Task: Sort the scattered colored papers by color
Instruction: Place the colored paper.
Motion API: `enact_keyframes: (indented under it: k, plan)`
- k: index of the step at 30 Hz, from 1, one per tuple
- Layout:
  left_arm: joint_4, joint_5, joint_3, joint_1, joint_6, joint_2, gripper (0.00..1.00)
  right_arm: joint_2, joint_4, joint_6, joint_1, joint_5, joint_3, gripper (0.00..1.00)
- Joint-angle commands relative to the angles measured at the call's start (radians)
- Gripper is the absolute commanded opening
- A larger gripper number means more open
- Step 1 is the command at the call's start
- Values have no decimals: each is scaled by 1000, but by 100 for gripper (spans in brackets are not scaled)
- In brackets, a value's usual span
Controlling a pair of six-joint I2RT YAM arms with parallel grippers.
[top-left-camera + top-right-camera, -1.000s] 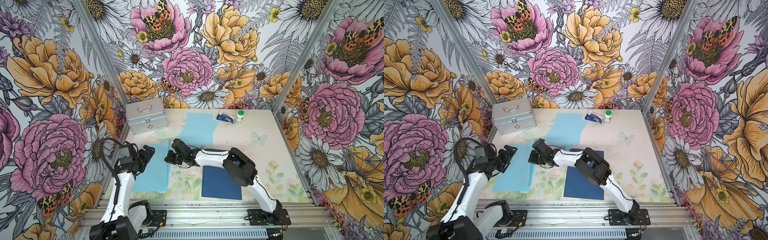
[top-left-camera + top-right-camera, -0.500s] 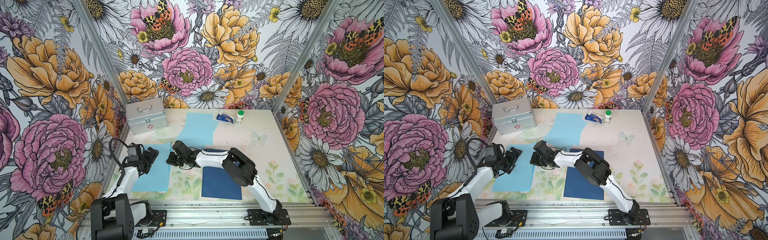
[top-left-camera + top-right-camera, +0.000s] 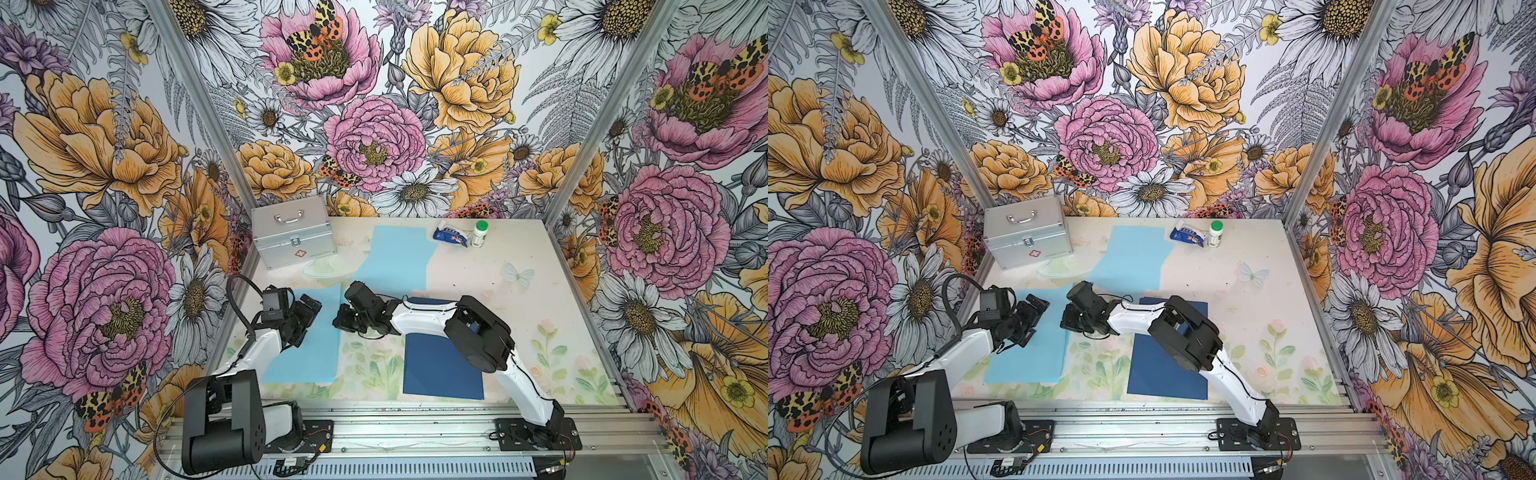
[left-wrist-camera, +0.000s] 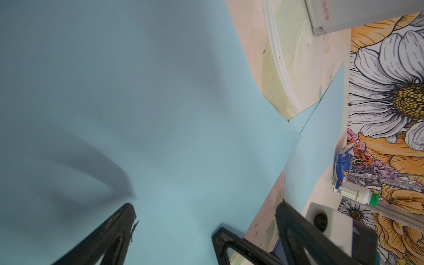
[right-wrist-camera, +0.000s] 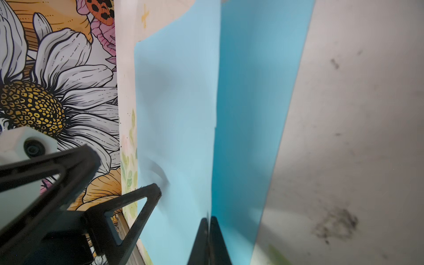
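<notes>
The table (image 3: 540, 299), printed with pale flowers, fills the floor of the booth in both top views. The papers lie on it in 3 places.

The navy sheet (image 3: 436, 370) lies flat at the front, right of centre, partly under the right arm. I cannot tell whether it is 1 sheet or a pile. The near light blue sheet (image 3: 307, 361) lies at the front left, apart from the navy sheet, with bare table between them. The far light blue paper (image 3: 395, 257) lies at the back centre. Its outline is stepped, and I cannot tell whether it is 1 sheet or 2 overlapping.

A silver case (image 3: 293, 232) stands closed in the back left corner, near the far light blue paper.

The left gripper (image 3: 307, 322) hangs over the back part of the near light blue sheet, jaws spread wide with nothing between them. The right gripper (image 3: 338, 323) sits at that sheet's right edge, jaws pressed together on it. In the right wrist view its fingers (image 5: 202, 236) pinch the sheet, which rises edge-on from them, lifted off the table there. The 2 grippers are near each other but apart.

At the back right a crinkled blue-and-white packet (image 3: 451, 237) lies just beside an upright white bottle (image 3: 480, 235) with a green cap.
</notes>
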Motion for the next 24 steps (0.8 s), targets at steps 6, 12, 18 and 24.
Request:
enact_keyframes:
  k: [6, 12, 18, 24]
  plan:
    - [32, -22, -15, -11, -7, -20, 98, -101, -97, -63, 9, 85, -5, 39]
    - [16, -50, 88, -64, 2, -57, 98, -227, -192, -159, -20, 192, -66, 53]
    - [16, -76, 356, -183, 110, 136, 98, -361, -249, -321, -168, 268, -168, 77]
    - [14, 32, 713, -296, 232, 516, 98, -305, -398, -466, -451, 125, -60, 84]
